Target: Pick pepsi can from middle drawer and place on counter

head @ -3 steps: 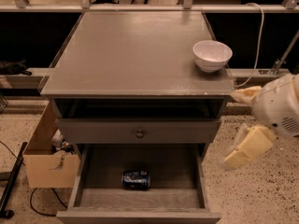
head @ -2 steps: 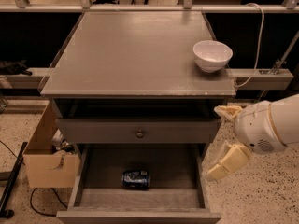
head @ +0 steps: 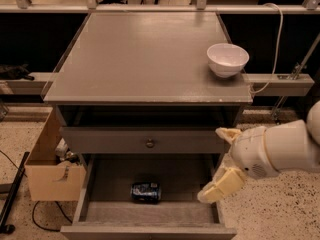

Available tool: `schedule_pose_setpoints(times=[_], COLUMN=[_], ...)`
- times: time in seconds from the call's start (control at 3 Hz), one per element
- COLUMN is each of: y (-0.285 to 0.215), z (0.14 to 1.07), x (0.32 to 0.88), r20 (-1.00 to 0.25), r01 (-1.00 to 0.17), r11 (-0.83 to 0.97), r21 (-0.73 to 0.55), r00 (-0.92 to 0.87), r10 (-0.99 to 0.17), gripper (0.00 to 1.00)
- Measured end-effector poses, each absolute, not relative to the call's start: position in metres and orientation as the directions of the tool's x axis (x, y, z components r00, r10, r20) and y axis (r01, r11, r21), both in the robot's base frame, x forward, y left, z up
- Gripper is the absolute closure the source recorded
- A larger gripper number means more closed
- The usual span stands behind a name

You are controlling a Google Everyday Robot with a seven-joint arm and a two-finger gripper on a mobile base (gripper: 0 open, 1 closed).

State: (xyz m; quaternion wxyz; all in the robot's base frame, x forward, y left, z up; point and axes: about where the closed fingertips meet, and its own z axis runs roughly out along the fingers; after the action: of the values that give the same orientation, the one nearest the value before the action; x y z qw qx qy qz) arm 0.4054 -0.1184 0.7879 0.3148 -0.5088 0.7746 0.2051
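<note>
The pepsi can (head: 146, 191) lies on its side on the floor of the open middle drawer (head: 150, 213), near its middle. My gripper (head: 223, 161) is at the drawer's right wall, right of the can and apart from it. It is open and empty, with one cream finger (head: 227, 133) up by the closed drawer front and the other finger (head: 220, 186) lower, over the drawer's right edge. The grey counter (head: 140, 59) spreads above.
A white bowl (head: 227, 59) stands at the counter's right edge. A closed drawer front with a round knob (head: 150, 143) sits above the open drawer. A cardboard box (head: 49, 171) stands on the floor at the left. A white cable (head: 274, 44) hangs at the right.
My gripper has moved down and a little left, from beside the cabinet to the right wall of the open drawer. The can has not moved.
</note>
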Motion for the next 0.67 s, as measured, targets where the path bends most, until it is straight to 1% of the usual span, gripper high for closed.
schedule_pose_setpoints(times=[0.33,0.67], y=[-0.1,-0.093], z=[0.725,0.68], x=[0.404,0.403], r20=[-0.696,-0.686], r01=[-0.898,-0.883], r11=[0.435,0.458], r21=[0.07,0.103], r00=[-0.357,-0.396], r10=[-0.624,-0.61], gripper=[0.0,0.0])
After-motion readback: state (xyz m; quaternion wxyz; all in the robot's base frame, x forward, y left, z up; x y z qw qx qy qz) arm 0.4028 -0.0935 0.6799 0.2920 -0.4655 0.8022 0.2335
